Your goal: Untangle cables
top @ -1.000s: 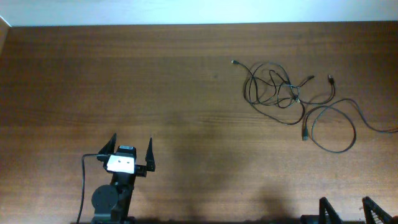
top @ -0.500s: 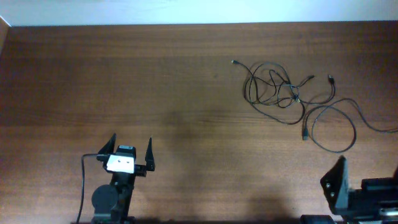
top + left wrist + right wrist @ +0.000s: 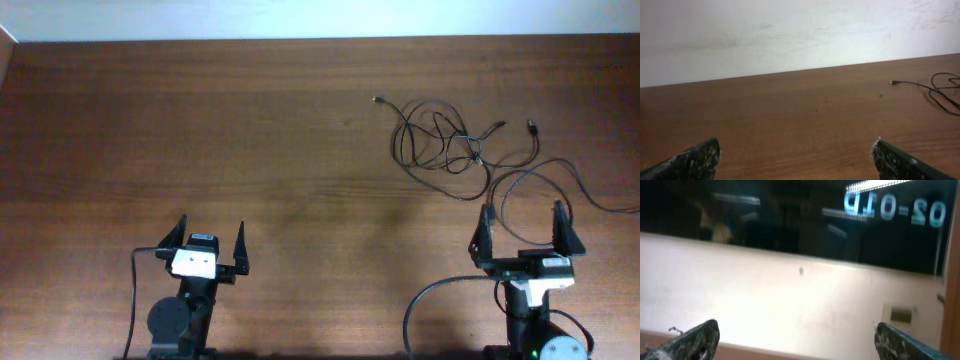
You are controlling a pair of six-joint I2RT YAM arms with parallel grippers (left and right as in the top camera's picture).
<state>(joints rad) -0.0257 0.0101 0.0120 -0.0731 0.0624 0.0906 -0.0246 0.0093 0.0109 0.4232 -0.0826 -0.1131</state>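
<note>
Thin black cables point(image 3: 452, 142) lie tangled on the brown table at the upper right of the overhead view, with a looser loop point(image 3: 536, 205) trailing toward the right edge. A plug end and part of a cord show at the right of the left wrist view point(image 3: 935, 90). My left gripper point(image 3: 212, 240) is open and empty near the table's front left, far from the cables. My right gripper point(image 3: 523, 228) is open and empty at the front right, its fingers over the near part of the loose loop. The right wrist view shows mostly the wall and a dark glass panel above it.
The wooden table point(image 3: 250, 130) runs to a white wall at the back point(image 3: 790, 35). A thick black arm cable point(image 3: 135, 300) hangs by the left arm, another point(image 3: 415, 305) curves by the right arm.
The right arm has moved in from the bottom right corner and swung upright, with its open fingers now over the near loop. The left arm and the cables have not moved.
</note>
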